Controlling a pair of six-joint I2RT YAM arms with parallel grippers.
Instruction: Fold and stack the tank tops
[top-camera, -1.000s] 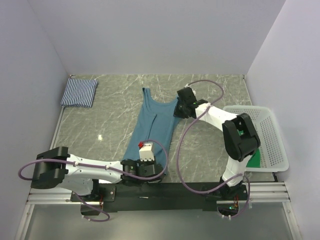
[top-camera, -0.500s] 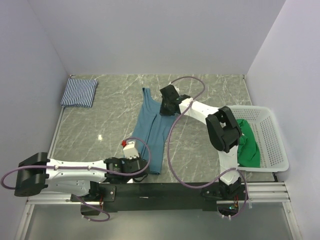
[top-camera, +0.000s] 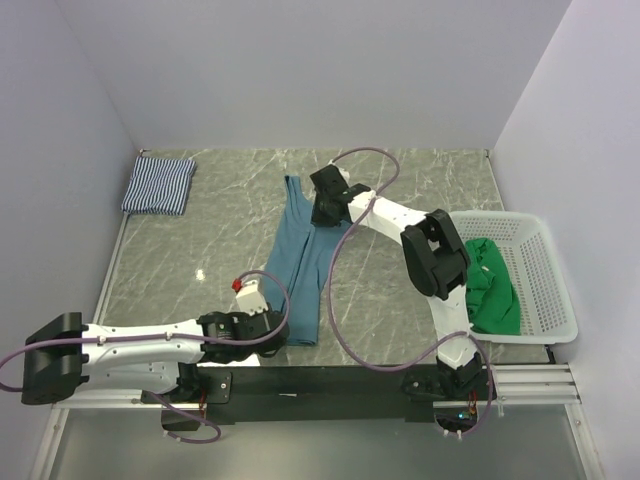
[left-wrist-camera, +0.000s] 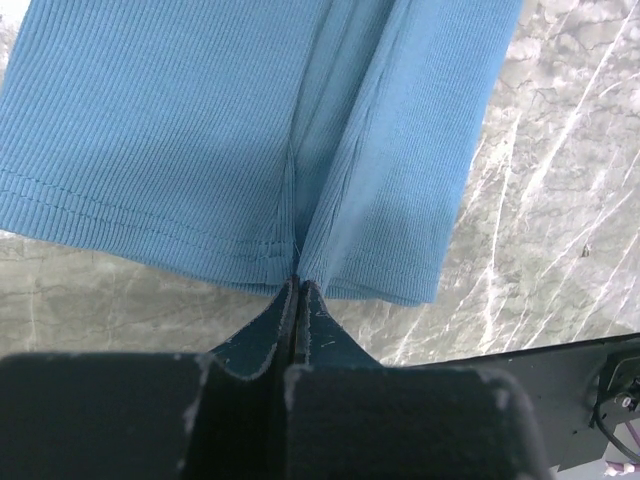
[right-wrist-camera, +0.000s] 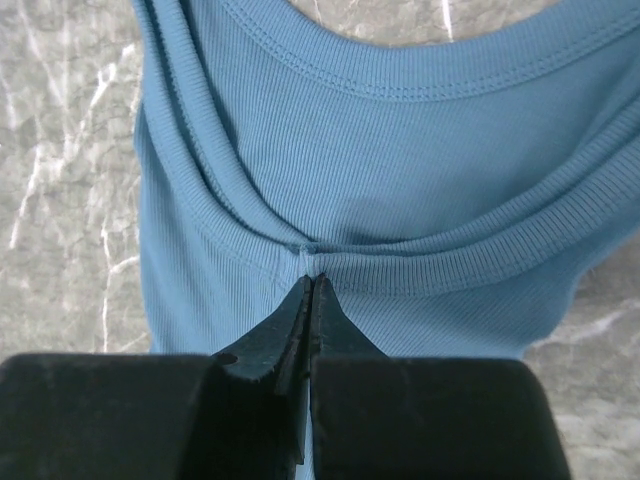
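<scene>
Green top (top-camera: 491, 290) lies in white basket (top-camera: 543, 262); left claw (left-wrist-camera: 297, 285) and right claw (right-wrist-camera: 310, 281) pinch teal top (top-camera: 300, 268).

Grey marble table (top-camera: 215, 235), pale walls (top-camera: 300, 80)

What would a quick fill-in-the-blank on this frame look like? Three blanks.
The left gripper and the right gripper are each shut on the ____ tank top.
The green tank top lies in the white mesh ____.
The folded ____ tank top sits at the table's far-left corner.
Missing: teal-blue; basket; striped.
</scene>
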